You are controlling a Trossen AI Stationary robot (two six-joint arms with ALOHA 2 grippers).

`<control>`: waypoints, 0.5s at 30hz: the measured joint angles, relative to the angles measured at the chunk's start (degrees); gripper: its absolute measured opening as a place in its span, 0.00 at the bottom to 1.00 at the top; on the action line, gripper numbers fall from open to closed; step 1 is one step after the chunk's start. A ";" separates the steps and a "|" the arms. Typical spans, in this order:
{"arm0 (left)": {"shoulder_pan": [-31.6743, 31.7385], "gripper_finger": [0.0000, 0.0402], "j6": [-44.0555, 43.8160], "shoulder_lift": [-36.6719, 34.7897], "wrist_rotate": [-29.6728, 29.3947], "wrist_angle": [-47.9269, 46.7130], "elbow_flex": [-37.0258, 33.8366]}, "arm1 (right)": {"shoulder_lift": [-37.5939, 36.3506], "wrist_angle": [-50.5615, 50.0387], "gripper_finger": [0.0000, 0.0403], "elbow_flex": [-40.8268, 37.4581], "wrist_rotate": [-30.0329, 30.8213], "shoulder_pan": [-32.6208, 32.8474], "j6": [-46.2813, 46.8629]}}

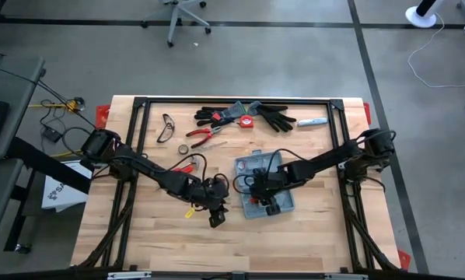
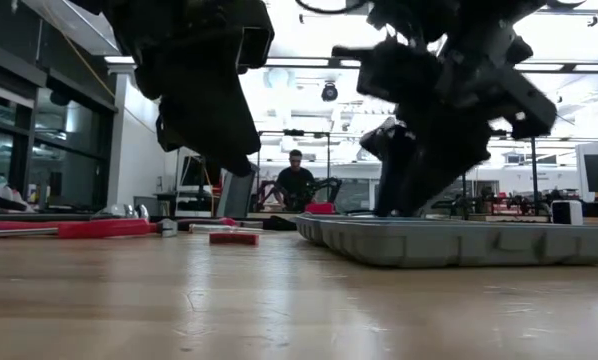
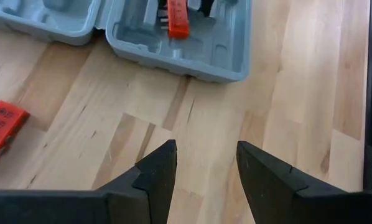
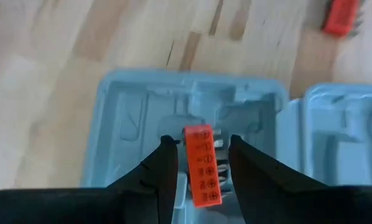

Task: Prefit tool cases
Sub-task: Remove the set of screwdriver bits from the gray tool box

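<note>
The open tool case (image 1: 263,185) lies mid-desk. A red bit holder (image 4: 201,165) lies in the case between the right hand's open fingers; it should be set squarely into its recess. The left hand (image 3: 204,165) hovers apart, empty.

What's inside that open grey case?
The open grey case shows moulded recesses and a red bit holder between the right hand's fingers. Whatever lies beneath the holder is covered.

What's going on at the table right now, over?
Left gripper open, empty, above bare wood. Right gripper over the open tool case, orange bit holder between its fingers. Nothing in the way.
</note>
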 joint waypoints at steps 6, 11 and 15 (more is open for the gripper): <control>0.00 0.39 0.00 0.00 0.00 -0.39 0.00 | 3.74 1.26 0.33 0.10 -1.00 0.00 -0.71; 0.00 0.39 -0.04 0.00 -0.01 -0.50 0.00 | 5.23 1.43 0.33 0.30 -0.80 0.00 -0.53; 0.00 0.39 -0.02 0.01 -0.09 -0.97 0.00 | 5.34 0.67 0.32 0.30 0.18 0.07 1.05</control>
